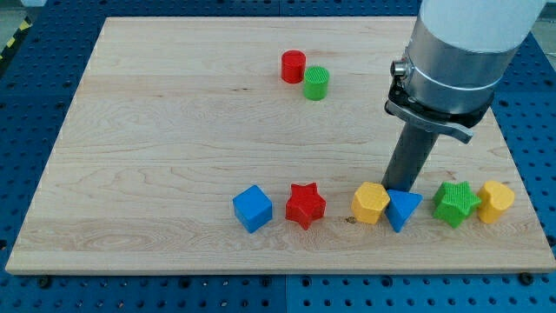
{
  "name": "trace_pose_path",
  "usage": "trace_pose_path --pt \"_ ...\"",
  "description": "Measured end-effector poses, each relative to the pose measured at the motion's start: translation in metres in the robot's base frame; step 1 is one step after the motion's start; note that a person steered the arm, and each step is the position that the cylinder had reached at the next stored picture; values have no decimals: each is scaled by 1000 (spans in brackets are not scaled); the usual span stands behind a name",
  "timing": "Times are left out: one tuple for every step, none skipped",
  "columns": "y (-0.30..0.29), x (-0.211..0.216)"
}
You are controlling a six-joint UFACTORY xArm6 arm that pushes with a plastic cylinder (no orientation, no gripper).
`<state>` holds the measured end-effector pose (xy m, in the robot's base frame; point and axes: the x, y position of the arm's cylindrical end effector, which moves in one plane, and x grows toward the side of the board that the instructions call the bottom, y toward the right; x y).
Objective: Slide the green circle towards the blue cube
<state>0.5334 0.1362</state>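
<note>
A light wooden counter (156,174) is shown resting on a blue perforated base (26,104). Near the view's top, a little right of centre, the green circle (316,83) (a short upright cylinder) is seen touching, or very nearly touching, a red cylinder (294,66), which lies just to its upper left. Along the view's bottom a row of six blocks is laid out. From the view's left to right these are the blue cube (253,209), a red star (305,205), a yellow block (371,203) of roughly hexagonal outline, a blue triangle (403,209), a green star (457,203) and a second yellow block (495,202). The green circle is set well apart from the blue cube, which lies below it and to the view's left.

The arm's grey cylindrical housing (456,52) is seen entering from the view's upper right, with the dark rod (413,156) descending from it. My tip (400,189) is placed just above the blue triangle, at the gap between that block and the first yellow block; whether contact is made cannot be told. The tip is well apart from the green circle. No pincer is carried by this arm, so no open or closed state can be told.
</note>
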Motion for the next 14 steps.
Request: trace_pose_path --pt "3 -24" --pt "13 -61" --pt "40 -98" --pt "44 -172" --pt "12 -222" --pt "4 -222" --pt "-22 -221" --pt "-55 -211" --pt "-64 -196" --pt "-69 -180" --pt "-81 -173" --pt "-104 -173" --pt "-120 -162" --pt "-134 -156"
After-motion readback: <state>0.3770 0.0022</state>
